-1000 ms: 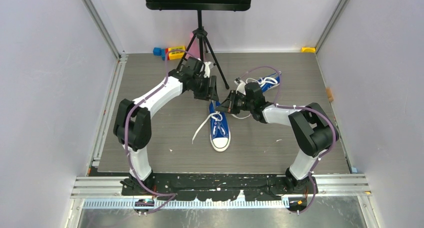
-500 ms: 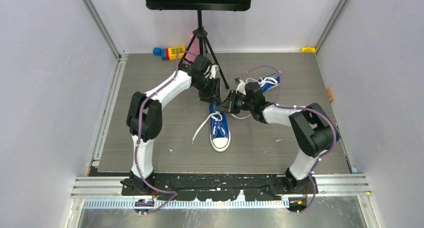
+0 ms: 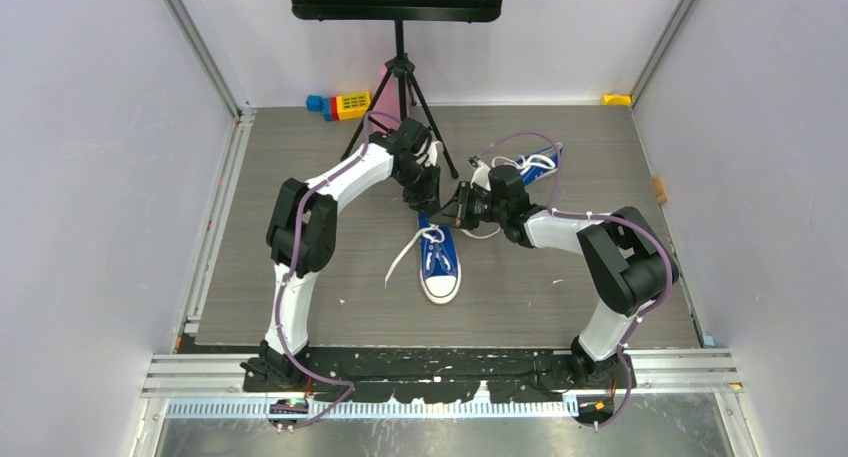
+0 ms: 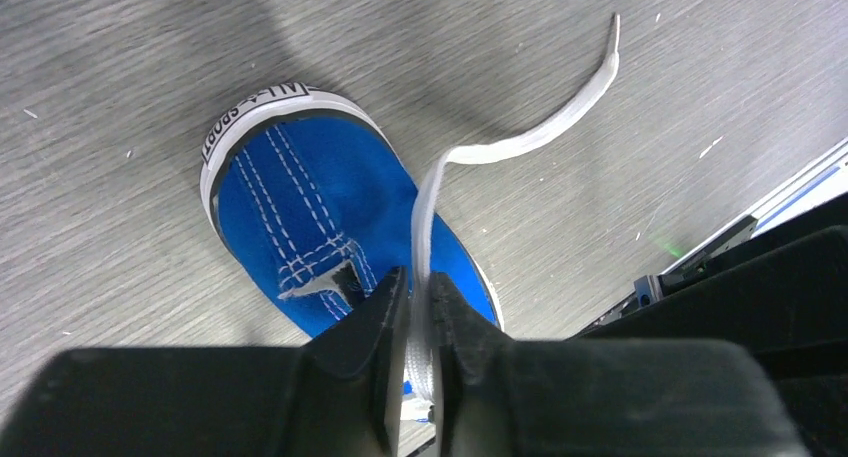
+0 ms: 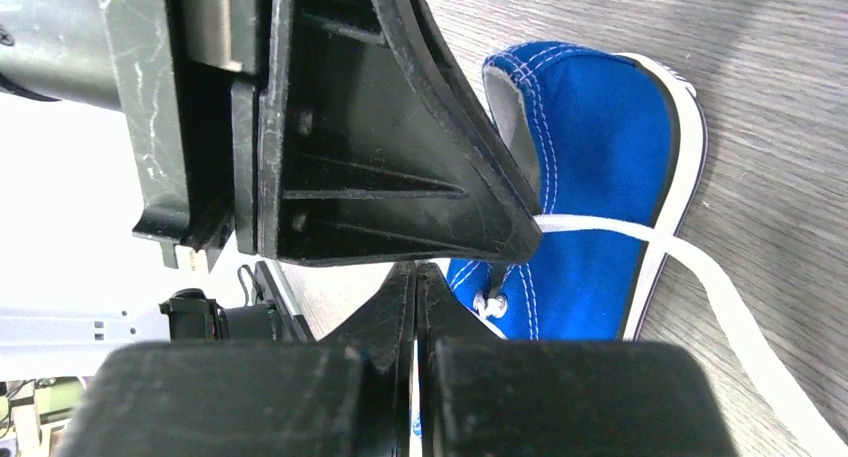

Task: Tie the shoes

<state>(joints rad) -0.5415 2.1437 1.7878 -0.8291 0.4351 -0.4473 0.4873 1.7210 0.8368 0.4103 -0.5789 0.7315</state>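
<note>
One of the shoes [image 3: 439, 262] lies mid-table, toe toward me, a loose white lace [image 3: 400, 260] trailing to its left. The other shoe [image 3: 535, 164] lies behind the right arm. My left gripper [image 3: 428, 199] hangs over the near shoe's heel. In the left wrist view, above the blue heel [image 4: 300, 207], the left gripper [image 4: 420, 302] is shut on a white lace [image 4: 500, 149] that runs up between its jaws. My right gripper [image 3: 452, 213] sits just right of it. In its own view the right gripper [image 5: 415, 282] is shut beside the shoe [image 5: 600, 147], and I cannot see anything held.
A black music-stand tripod [image 3: 400, 77] stands at the back, one leg reaching down near the left gripper. Coloured toy blocks [image 3: 340, 105] lie by the back wall and a small yellow piece [image 3: 616, 99] sits in the back right corner. White walls enclose the table.
My left arm has swung right and down to the near shoe's heel, and its jaws have narrowed onto the lace. The right arm and both shoes have not moved.
</note>
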